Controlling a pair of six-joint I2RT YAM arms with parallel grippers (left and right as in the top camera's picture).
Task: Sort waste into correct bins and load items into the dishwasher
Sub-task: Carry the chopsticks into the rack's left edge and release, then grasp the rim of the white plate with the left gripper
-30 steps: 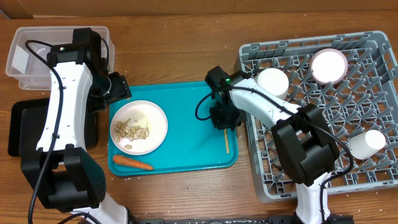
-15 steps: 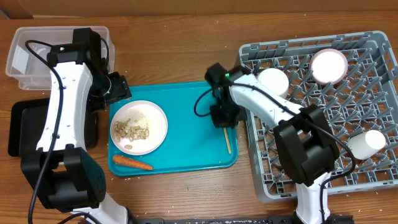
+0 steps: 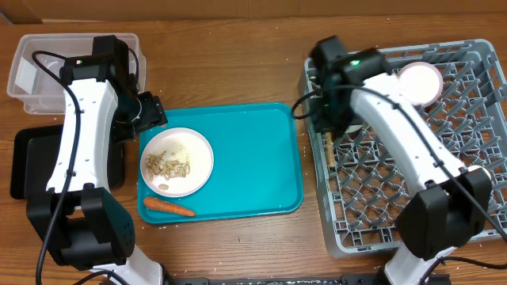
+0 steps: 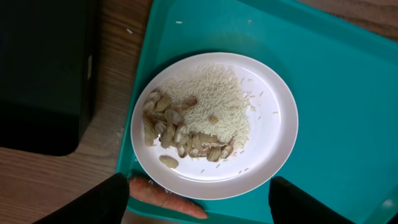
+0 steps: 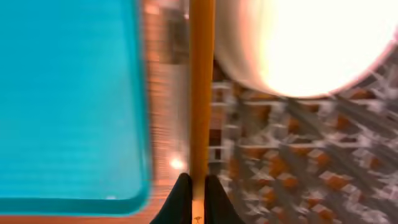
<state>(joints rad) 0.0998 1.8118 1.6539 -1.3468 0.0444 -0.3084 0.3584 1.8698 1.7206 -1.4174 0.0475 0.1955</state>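
Where the left arm leans over them, the tub (image 3: 32, 67) and black tray (image 3: 28, 162) are partly hidden. The left gripper (image 4: 199, 202) is held spread above the plate (image 4: 273, 124), and only its dark fingertips (image 4: 93, 202) are seen. Rice (image 4: 214, 99) and nuts (image 4: 180, 134) are piled on the plate, which is set on the teal tray (image 3: 253, 158). The carrot (image 4: 168, 198) is near the tray's edge. The right gripper (image 5: 198, 198) is pinched on a chopstick (image 5: 201, 93) at the left edge of the rack (image 3: 372, 206). The bowl (image 5: 298, 43) beside it is blurred.
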